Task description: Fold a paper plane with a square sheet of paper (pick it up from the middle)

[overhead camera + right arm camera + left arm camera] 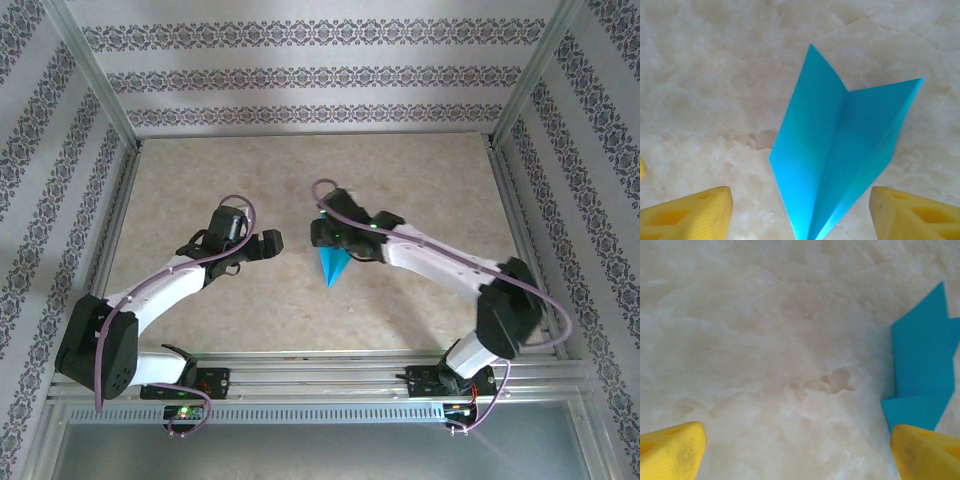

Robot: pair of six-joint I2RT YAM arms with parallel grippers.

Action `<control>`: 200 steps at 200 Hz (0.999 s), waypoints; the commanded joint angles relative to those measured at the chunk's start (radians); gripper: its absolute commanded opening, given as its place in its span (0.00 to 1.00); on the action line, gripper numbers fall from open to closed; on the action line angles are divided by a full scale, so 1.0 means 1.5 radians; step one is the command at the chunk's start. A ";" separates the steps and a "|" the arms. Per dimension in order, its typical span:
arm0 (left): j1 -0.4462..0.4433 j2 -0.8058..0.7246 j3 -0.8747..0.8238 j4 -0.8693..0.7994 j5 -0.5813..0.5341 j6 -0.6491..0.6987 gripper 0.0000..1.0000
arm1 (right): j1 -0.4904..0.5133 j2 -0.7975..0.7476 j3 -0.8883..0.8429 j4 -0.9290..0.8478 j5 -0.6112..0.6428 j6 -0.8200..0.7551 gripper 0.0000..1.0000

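On the desk (pixel 300 170), about the middle: the paper plane (pixel 333 266), nose toward the near edge. Above the paper plane, over its wide end: the right hand (pixel 322 237), fingers (pixel 695 212) one on each side of it, not touching. Left of the paper plane, near but apart: the left hand (pixel 272 243). Far behind the paper plane: the back wall. Side walls well off left and right.

Beige marbled table (pixel 400 180), patterned wallpaper walls (pixel 300 75), silver metal frame posts (pixel 100 84), rail along near edge (pixel 320 385).
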 commanded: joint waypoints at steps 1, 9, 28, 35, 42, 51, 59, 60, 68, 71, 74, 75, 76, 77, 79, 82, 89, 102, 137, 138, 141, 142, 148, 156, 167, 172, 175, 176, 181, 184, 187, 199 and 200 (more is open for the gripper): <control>0.026 -0.022 -0.018 -0.042 -0.041 -0.030 0.98 | 0.038 0.079 0.071 -0.138 0.121 -0.020 0.75; 0.035 -0.027 -0.024 -0.045 -0.039 -0.034 0.99 | 0.046 0.103 0.089 -0.145 0.134 -0.016 0.75; 0.052 -0.038 -0.038 -0.046 -0.032 -0.040 1.00 | 0.052 0.151 0.123 -0.165 0.158 -0.004 0.74; 0.055 -0.041 -0.042 -0.046 -0.031 -0.041 1.00 | 0.053 0.165 0.130 -0.164 0.161 -0.005 0.73; 0.058 -0.044 -0.045 -0.044 -0.028 -0.041 1.00 | 0.052 0.181 0.140 -0.165 0.161 -0.006 0.71; 0.061 -0.046 -0.046 -0.044 -0.024 -0.040 1.00 | 0.052 0.202 0.154 -0.170 0.158 -0.007 0.68; 0.063 -0.045 -0.046 -0.045 -0.023 -0.039 1.00 | 0.052 0.217 0.164 -0.171 0.157 -0.007 0.64; 0.063 -0.046 -0.046 -0.045 -0.022 -0.039 1.00 | 0.052 0.219 0.165 -0.171 0.157 -0.007 0.64; 0.065 -0.047 -0.046 -0.046 -0.021 -0.038 1.00 | 0.053 0.231 0.174 -0.175 0.156 -0.005 0.60; 0.066 -0.048 -0.046 -0.046 -0.021 -0.038 1.00 | 0.053 0.234 0.177 -0.176 0.155 -0.004 0.58; 0.066 -0.048 -0.046 -0.046 -0.020 -0.037 1.00 | 0.053 0.237 0.179 -0.176 0.156 -0.003 0.57; 0.066 -0.048 -0.046 -0.046 -0.020 -0.037 1.00 | 0.052 0.238 0.179 -0.176 0.156 -0.002 0.56; 0.066 -0.048 -0.046 -0.046 -0.021 -0.037 1.00 | 0.052 0.239 0.180 -0.176 0.156 -0.002 0.56; 0.066 -0.048 -0.046 -0.047 -0.021 -0.037 1.00 | 0.052 0.239 0.180 -0.176 0.156 -0.002 0.55; 0.067 -0.048 -0.046 -0.047 -0.020 -0.037 1.00 | 0.053 0.241 0.181 -0.176 0.156 -0.001 0.54; 0.068 -0.048 -0.046 -0.047 -0.020 -0.036 1.00 | 0.052 0.244 0.181 -0.176 0.157 0.000 0.53; 0.069 -0.049 -0.045 -0.048 -0.020 -0.036 1.00 | 0.052 0.247 0.184 -0.178 0.160 0.003 0.48; 0.071 -0.049 -0.046 -0.050 -0.019 -0.037 1.00 | 0.051 0.249 0.186 -0.181 0.166 0.009 0.39; 0.077 -0.051 -0.043 -0.053 -0.017 -0.038 1.00 | 0.049 0.248 0.195 -0.211 0.206 0.030 0.15; 0.076 -0.051 -0.042 -0.053 -0.017 -0.038 1.00 | 0.049 0.247 0.194 -0.210 0.208 0.031 0.15; 0.077 -0.051 -0.042 -0.053 -0.017 -0.038 1.00 | 0.048 0.245 0.194 -0.209 0.210 0.031 0.13; 0.078 -0.052 -0.043 -0.053 -0.016 -0.038 1.00 | 0.048 0.244 0.193 -0.209 0.211 0.031 0.13; 0.077 -0.053 -0.041 -0.054 -0.016 -0.038 1.00 | 0.047 0.237 0.191 -0.208 0.216 0.032 0.09; 0.079 -0.053 -0.040 -0.055 -0.016 -0.038 1.00 | 0.046 0.227 0.190 -0.203 0.219 0.029 0.06; 0.081 -0.057 -0.039 -0.057 -0.016 -0.039 1.00 | 0.045 0.207 0.184 -0.187 0.219 0.019 0.04; 0.082 -0.059 -0.039 -0.057 -0.016 -0.040 1.00 | 0.043 0.194 0.180 -0.175 0.211 0.013 0.03; 0.083 -0.060 -0.040 -0.058 -0.016 -0.040 1.00 | 0.042 0.185 0.175 -0.164 0.205 0.009 0.03; 0.083 -0.061 -0.039 -0.058 -0.015 -0.040 1.00 | 0.042 0.181 0.173 -0.160 0.203 0.007 0.03; 0.085 -0.062 -0.039 -0.058 -0.014 -0.042 0.99 | 0.039 0.165 0.164 -0.141 0.188 0.004 0.03; 0.085 -0.063 -0.039 -0.058 -0.012 -0.042 1.00 | 0.036 0.154 0.157 -0.128 0.177 0.001 0.03; 0.086 -0.064 -0.039 -0.058 -0.011 -0.043 1.00 | 0.033 0.145 0.148 -0.112 0.162 -0.002 0.02; 0.090 -0.069 -0.039 -0.058 -0.004 -0.048 1.00 | 0.015 0.095 0.106 -0.030 0.077 -0.011 0.02; 0.091 -0.070 -0.039 -0.057 -0.004 -0.048 1.00 | 0.013 0.091 0.102 -0.022 0.068 -0.010 0.02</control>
